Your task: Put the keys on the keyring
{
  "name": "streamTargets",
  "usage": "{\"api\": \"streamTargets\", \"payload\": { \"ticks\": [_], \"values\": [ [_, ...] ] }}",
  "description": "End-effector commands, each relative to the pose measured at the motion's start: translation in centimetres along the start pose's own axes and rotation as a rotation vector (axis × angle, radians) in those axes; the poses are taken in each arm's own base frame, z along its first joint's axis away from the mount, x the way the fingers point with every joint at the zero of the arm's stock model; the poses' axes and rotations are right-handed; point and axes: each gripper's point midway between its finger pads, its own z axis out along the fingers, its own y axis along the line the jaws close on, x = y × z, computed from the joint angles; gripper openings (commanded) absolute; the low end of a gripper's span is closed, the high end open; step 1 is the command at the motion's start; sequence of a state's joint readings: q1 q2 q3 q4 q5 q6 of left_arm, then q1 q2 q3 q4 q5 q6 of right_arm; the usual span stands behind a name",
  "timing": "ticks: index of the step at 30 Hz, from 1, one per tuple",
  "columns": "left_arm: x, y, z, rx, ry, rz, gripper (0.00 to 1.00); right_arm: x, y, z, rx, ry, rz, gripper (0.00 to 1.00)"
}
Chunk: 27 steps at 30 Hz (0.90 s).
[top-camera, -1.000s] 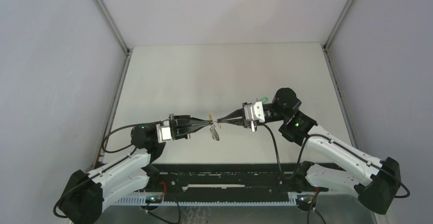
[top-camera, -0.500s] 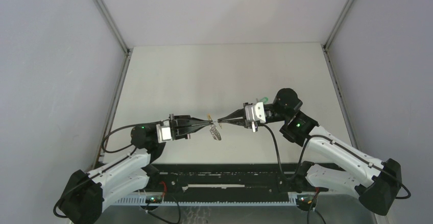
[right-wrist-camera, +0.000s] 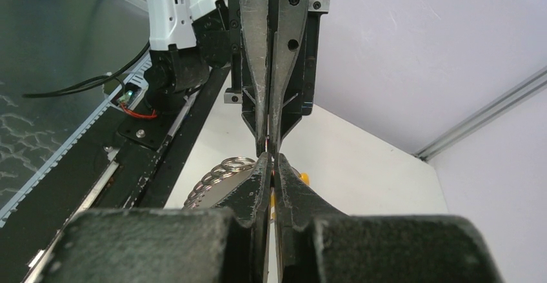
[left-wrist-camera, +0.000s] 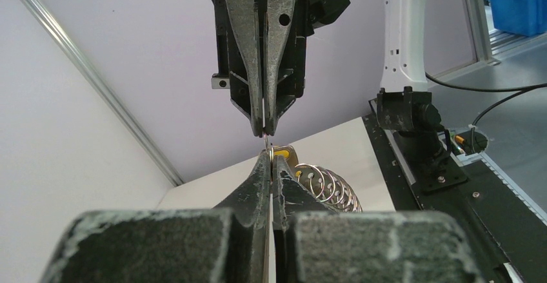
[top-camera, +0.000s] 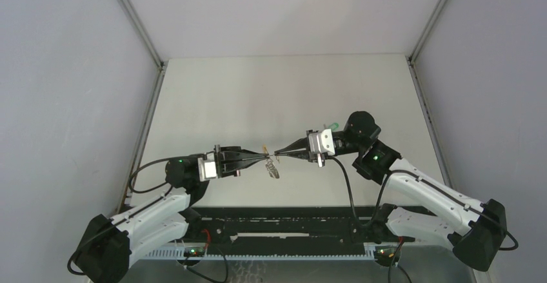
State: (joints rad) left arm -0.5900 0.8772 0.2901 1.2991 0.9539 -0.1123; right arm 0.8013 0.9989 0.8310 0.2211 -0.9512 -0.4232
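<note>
Pale surface (top-camera: 271,89), grey walls. Near-edge middle: left tool (top-camera: 265,157) pinching keyring (top-camera: 273,169). Right tool (top-camera: 278,152) pressed together, tip-to-tip with it. Barely shifted in last second, so threading likely stalled, fine alignment pending.

Mid-frame, left gripper (top-camera: 263,158) and right gripper (top-camera: 280,152) are meeting tip to tip, the keyring (top-camera: 273,168) hanging just below them.

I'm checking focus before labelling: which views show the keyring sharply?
Top view: even light, no glare, but the keyring is tiny. Left wrist view: own jaws up close are blurred; the keyring beyond them is sharp. Right wrist view: the same, near jaws soft, keyring sharp but partly hidden.
</note>
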Motion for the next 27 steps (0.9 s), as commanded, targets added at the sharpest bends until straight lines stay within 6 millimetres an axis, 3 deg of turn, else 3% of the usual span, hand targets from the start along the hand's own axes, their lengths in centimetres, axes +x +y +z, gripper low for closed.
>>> {"api": "streamTargets", "payload": {
  "ticks": [1,27],
  "values": [
    [-3.89,0.97,1.05,0.007,-0.098,0.129,0.00,-2.05,-0.40,0.29,-0.009,-0.047,-0.044,0.00],
    [-3.84,1.05,0.89,-0.006,-0.099,0.143,0.00,-2.31,-0.20,0.06,-0.003,-0.031,-0.038,0.00]
  ]
}}
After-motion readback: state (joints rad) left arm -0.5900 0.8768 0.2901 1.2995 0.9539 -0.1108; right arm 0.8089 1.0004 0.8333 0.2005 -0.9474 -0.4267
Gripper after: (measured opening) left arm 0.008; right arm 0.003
